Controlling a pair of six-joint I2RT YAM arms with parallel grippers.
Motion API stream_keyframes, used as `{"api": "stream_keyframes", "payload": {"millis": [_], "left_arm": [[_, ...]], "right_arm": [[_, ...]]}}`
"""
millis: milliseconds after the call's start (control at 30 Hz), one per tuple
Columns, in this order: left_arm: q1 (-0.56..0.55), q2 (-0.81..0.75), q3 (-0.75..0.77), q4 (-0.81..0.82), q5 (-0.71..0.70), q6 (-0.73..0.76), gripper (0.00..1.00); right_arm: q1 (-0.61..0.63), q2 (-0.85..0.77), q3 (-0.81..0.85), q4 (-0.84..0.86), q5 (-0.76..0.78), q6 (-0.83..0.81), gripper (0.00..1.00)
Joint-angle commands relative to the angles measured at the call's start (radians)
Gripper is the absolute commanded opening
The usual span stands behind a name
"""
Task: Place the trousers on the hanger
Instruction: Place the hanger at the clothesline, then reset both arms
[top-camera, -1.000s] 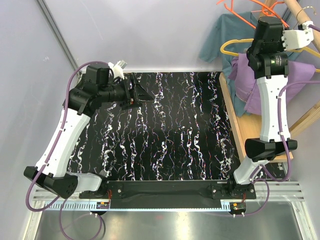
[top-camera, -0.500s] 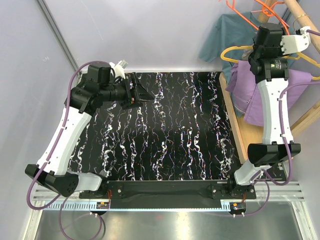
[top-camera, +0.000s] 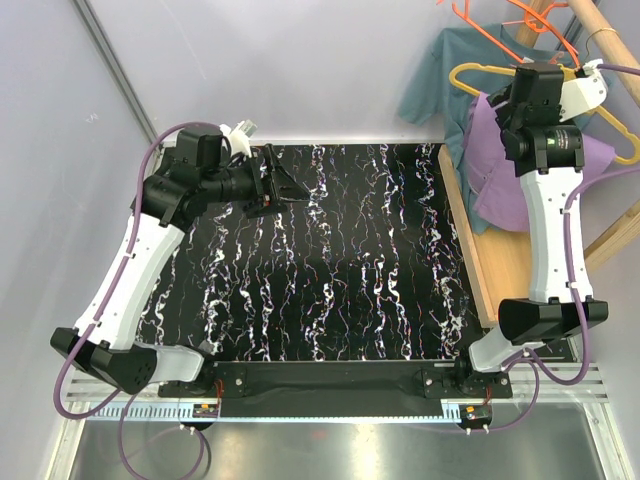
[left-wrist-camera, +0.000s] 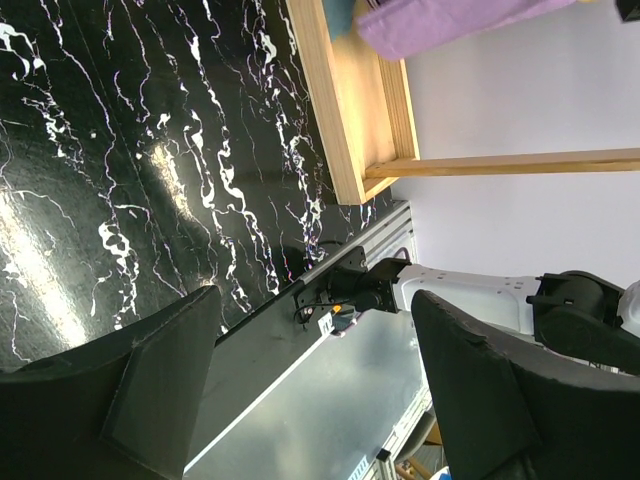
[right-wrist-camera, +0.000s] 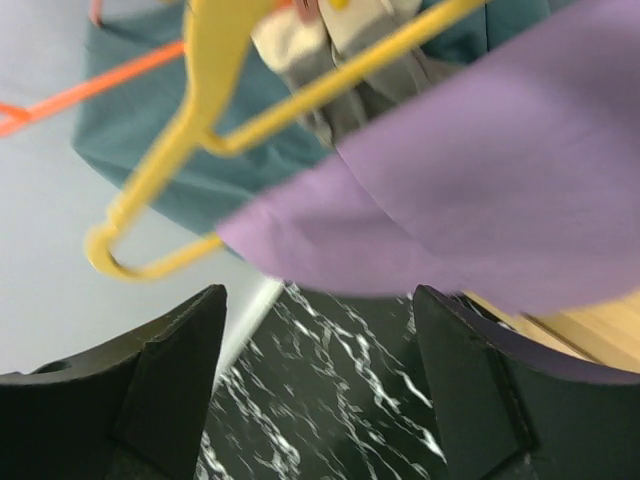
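From above, we see the left hand (top-camera: 278, 186) spread wide and empty over the tabletop's (top-camera: 350, 260) far left, with open marble all around it. Past the right edge, above the wooden rack (top-camera: 500, 270), the trousers (top-camera: 495, 170) hang from the hanger (top-camera: 468, 72).

The left wrist view shows bare tabletop between that hand's fingers.

In the right wrist view, the right hand (right-wrist-camera: 318, 295) is parted and holds nothing, just beneath the trousers.

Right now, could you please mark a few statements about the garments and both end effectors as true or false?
1. The trousers hang on the hanger. True.
2. The right end effector is shut on the hanger. False: it is open, gripping nothing.
3. The left end effector holds a shirt. False: it is open and empty above the table.
4. A teal shirt hangs behind the trousers. True.
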Motion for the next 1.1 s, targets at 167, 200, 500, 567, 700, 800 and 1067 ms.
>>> {"api": "stream_keyframes", "payload": {"millis": [167, 200, 500, 567, 700, 800, 1067], "left_arm": [[-0.002, -0.038, -0.023, 0.064, 0.038, -0.014, 0.83], [-0.004, -0.039, -0.026, 0.064, 0.038, -0.016, 0.83], [-0.007, -0.056, -0.095, 0.041, -0.046, -0.025, 0.84], [-0.022, -0.055, -0.127, 0.032, -0.071, -0.019, 0.85], [-0.06, -0.032, -0.169, 0.027, -0.133, 0.013, 0.93], [-0.08, -0.045, -0.209, 0.061, -0.146, 0.03, 0.97], [-0.085, -0.261, -0.644, 0.6, 0.068, -0.094, 0.99]], "right_arm": [[0.029, -0.057, 0.007, -0.202, -0.145, -0.171, 0.99], [0.038, -0.062, 0.005, -0.209, -0.163, -0.191, 1.0], [0.329, -0.065, 0.005, -0.312, -0.393, -0.336, 1.0], [0.398, -0.048, -0.066, -0.328, -0.474, -0.31, 1.0], [0.491, -0.076, -0.293, -0.254, -0.525, -0.27, 0.99], [0.5, -0.135, -0.465, -0.176, -0.57, -0.228, 1.0], [0.499, -0.407, -0.928, 0.193, -0.746, -0.228, 1.0]]}}
